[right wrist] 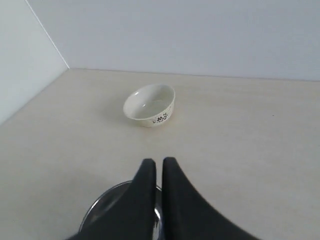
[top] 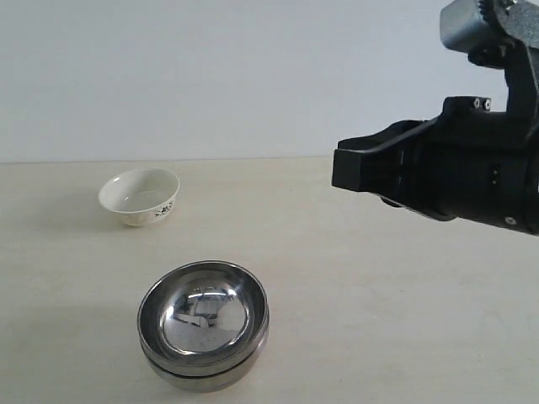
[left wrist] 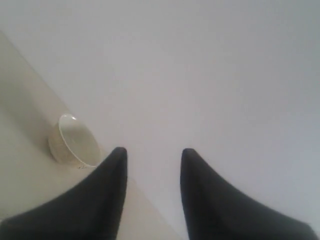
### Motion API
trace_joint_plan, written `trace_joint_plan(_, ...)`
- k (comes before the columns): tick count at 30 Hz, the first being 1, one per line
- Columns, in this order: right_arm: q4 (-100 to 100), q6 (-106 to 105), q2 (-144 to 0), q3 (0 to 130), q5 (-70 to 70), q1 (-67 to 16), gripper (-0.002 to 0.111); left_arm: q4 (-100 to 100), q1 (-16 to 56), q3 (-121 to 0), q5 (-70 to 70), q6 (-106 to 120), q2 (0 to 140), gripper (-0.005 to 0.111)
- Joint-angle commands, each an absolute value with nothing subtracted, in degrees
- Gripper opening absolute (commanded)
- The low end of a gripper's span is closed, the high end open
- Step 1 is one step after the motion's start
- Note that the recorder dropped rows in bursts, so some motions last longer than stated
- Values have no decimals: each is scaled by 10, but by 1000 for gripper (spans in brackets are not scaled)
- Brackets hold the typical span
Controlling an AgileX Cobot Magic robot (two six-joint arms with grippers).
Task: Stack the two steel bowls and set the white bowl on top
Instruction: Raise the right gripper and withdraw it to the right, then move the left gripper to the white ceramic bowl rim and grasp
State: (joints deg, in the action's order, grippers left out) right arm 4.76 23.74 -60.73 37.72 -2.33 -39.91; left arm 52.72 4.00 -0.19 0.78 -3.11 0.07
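The two steel bowls [top: 204, 320] sit nested one inside the other near the table's front, left of centre; their rim [right wrist: 107, 197] shows just below my right gripper [right wrist: 159, 162]. That gripper is shut with nothing between its fingers, and its arm [top: 438, 172] hangs high at the right, apart from the bowls. The white bowl [top: 139, 195] stands upright by itself at the back left, with a dark floral pattern on its outside [right wrist: 150, 104]. My left gripper [left wrist: 152, 152] is open and empty, and the white bowl [left wrist: 75, 142] lies beyond its fingertips, off to one side.
The bowls rest on a pale beige table [top: 379, 295]. A plain light wall [top: 253, 76] rises behind its far edge. The left arm does not show in the exterior view.
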Motion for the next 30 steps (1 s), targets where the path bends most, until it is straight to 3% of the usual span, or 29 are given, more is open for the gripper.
trace_joint_plan(1,51,234,-583,375,-53,-400,0,525,39,0,-42,-12,0,4)
trace_joint_plan(8,48,251,-500,301,-120,-400,0,427,39,-108,-32,24,139,4)
trace_joint_plan(15,51,274,-492,298,-65,-400,0,256,39,-323,118,48,446,4)
trace_joint_plan(20,51,259,-492,298,-38,-400,0,240,39,-450,178,49,666,4)
trace_joint_plan(30,51,217,-492,298,7,-400,0,137,35,-643,171,51,935,4)
